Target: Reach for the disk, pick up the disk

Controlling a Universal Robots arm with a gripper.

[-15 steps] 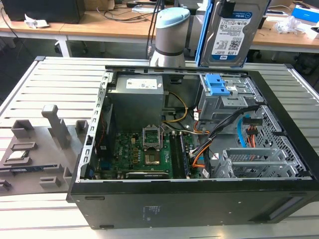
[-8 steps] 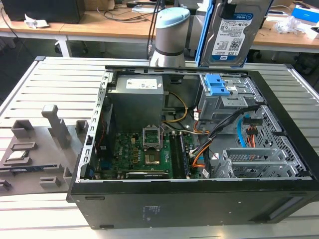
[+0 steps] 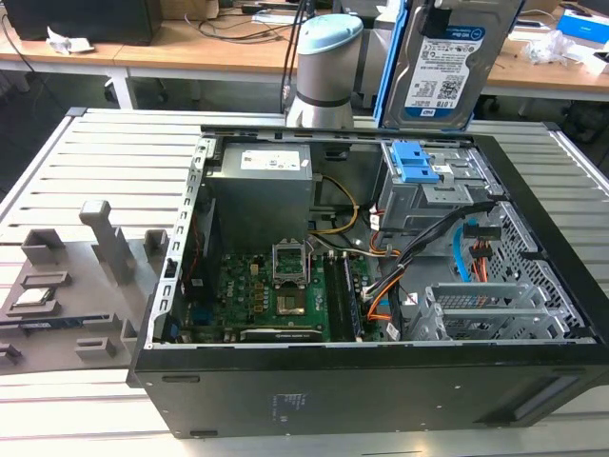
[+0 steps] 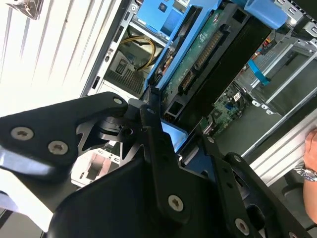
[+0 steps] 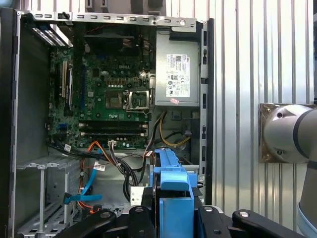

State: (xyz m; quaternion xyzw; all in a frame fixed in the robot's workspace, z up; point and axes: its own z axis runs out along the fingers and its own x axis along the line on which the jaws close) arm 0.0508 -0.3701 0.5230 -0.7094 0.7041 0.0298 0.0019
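The disk [image 3: 445, 59], a silver hard drive with a white-and-blue label and a blue frame, hangs upright above the back right corner of the open computer case [image 3: 314, 395]. My gripper [image 5: 174, 201] is shut on it, one black finger on each side of its blue-framed edge [image 5: 174, 174]. In the second wrist view the disk's green circuit-board side [image 4: 208, 54] runs between the gripper's fingers [image 4: 154, 130], clear of the case below.
Below the disk stands the grey drive cage with its blue latch piece [image 3: 419, 162]. The case holds a motherboard [image 3: 276, 295], a power supply [image 3: 262, 190] and cables. A grey fixture [image 3: 67, 286] lies at the exterior view's left. A hand with a watch [image 4: 309, 161] is beside the table.
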